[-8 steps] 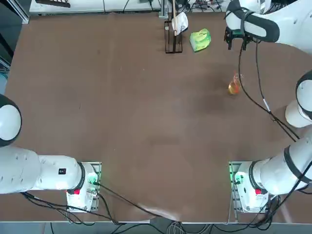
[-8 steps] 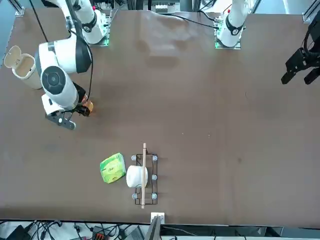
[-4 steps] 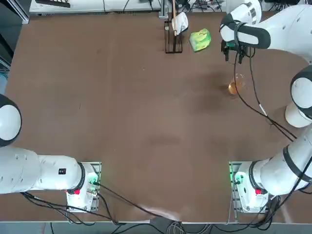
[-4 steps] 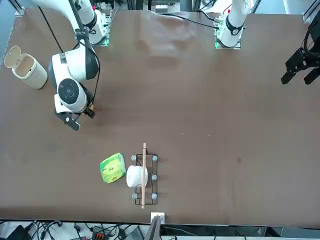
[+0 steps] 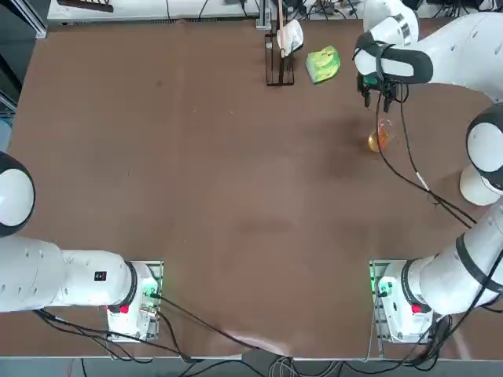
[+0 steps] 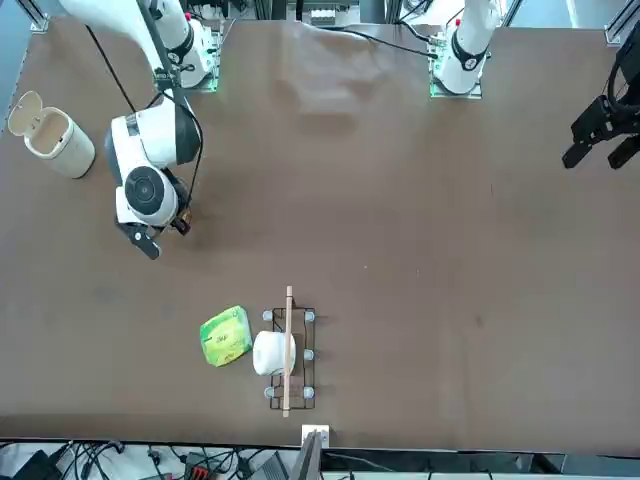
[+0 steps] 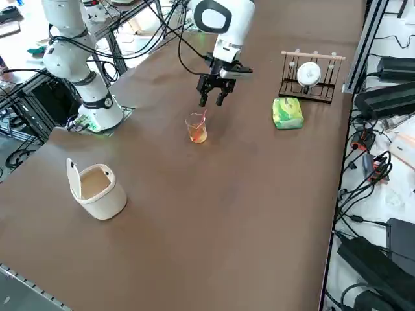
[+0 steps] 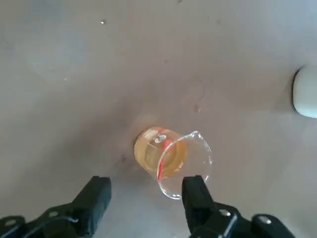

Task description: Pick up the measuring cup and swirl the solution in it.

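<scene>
With fingers [image 8: 93, 198] parted wide and empty, right gripper [image 8: 146, 187]; measuring cup [image 7: 196, 127], upper centre-left of side view: off-centre closing could tip it.

in the front view the right arm covers the measuring cup [image 7: 196, 127], so none of the glass can be made out there. in the top view the arm's dark cable [image 5: 402, 175] crosses over the cup, and the arm hides part of the lidded white bin [image 5: 477, 186] near the table's right edge. in the right wrist view the frame cuts off a pale rounded thing [image 8: 305, 91], and in the side view whatever print the green packet [image 7: 287, 114] bears is too small to read.
</scene>
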`<action>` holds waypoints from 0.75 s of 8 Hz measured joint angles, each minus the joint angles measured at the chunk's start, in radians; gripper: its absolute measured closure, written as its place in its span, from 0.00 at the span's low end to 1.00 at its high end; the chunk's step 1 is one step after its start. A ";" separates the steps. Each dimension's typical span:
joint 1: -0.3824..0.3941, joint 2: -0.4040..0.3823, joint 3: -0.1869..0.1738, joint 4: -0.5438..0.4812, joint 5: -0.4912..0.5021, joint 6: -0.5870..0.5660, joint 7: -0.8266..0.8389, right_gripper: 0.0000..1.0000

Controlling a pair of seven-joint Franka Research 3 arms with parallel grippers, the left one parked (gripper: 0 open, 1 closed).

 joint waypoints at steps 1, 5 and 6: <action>0.000 0.002 -0.002 -0.010 0.000 0.000 0.015 0.19; -0.019 0.004 -0.018 -0.023 0.000 0.001 0.024 0.26; -0.027 0.005 -0.019 -0.024 0.000 0.002 0.024 0.32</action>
